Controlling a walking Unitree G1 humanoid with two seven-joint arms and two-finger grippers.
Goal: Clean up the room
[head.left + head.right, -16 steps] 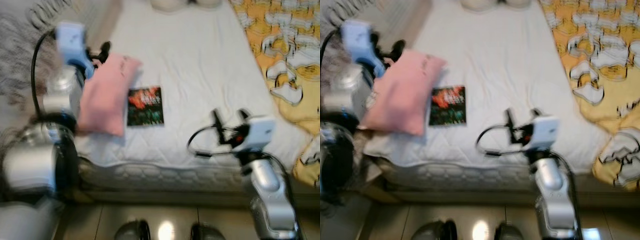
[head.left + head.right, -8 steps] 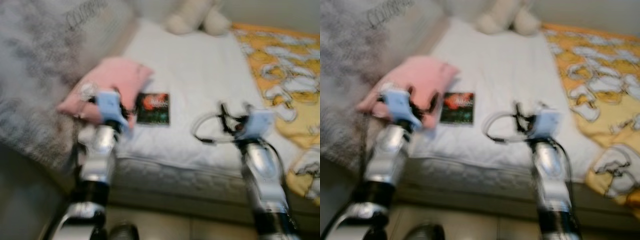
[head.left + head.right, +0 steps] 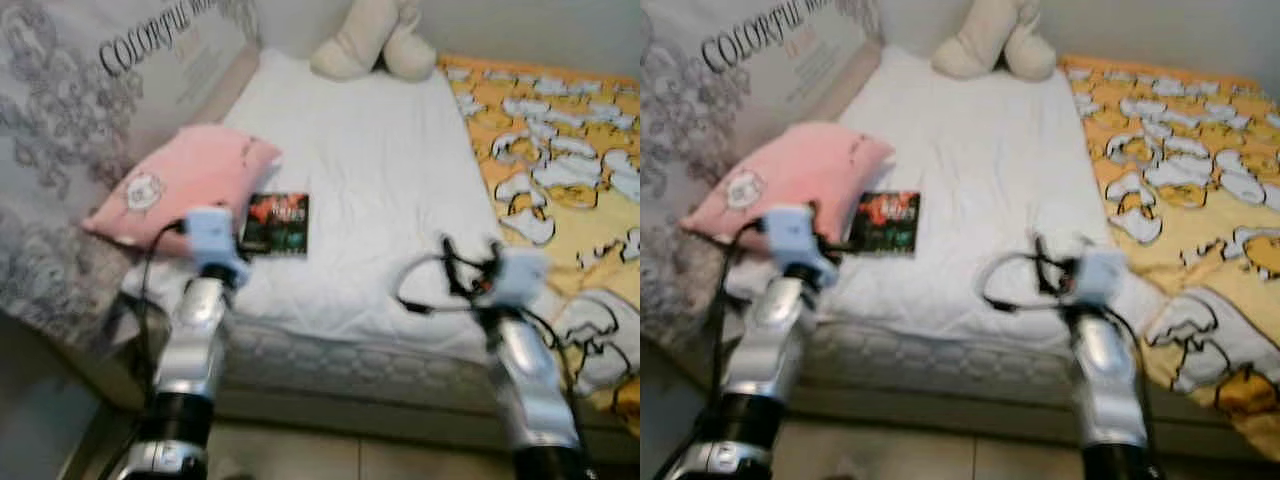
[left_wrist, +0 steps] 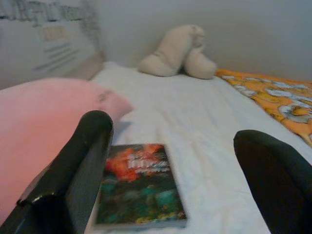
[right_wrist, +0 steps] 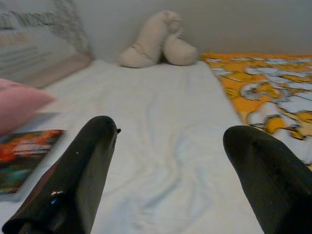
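A dark book (image 3: 276,223) with a red and green cover lies flat on the white bed sheet (image 3: 370,180), beside a pink pillow (image 3: 180,180) at the bed's left edge. My left gripper (image 4: 170,161) hovers just in front of the book, open, with nothing between its fingers (image 4: 73,165). My right gripper (image 5: 170,161) is held over the bare sheet near the bed's front edge, open and empty too. A beige plush toy (image 3: 370,40) sits at the head of the bed.
An orange and white patterned blanket (image 3: 560,150) covers the right side of the bed and hangs over its front corner. A grey printed headboard panel (image 3: 70,130) runs along the left. Tiled floor (image 3: 330,460) lies between me and the mattress.
The camera has tilted up and steadied, bringing the plush toy into sight. My left arm has come down from beside the pillow to in front of the book. The pillow now rests on the bed.
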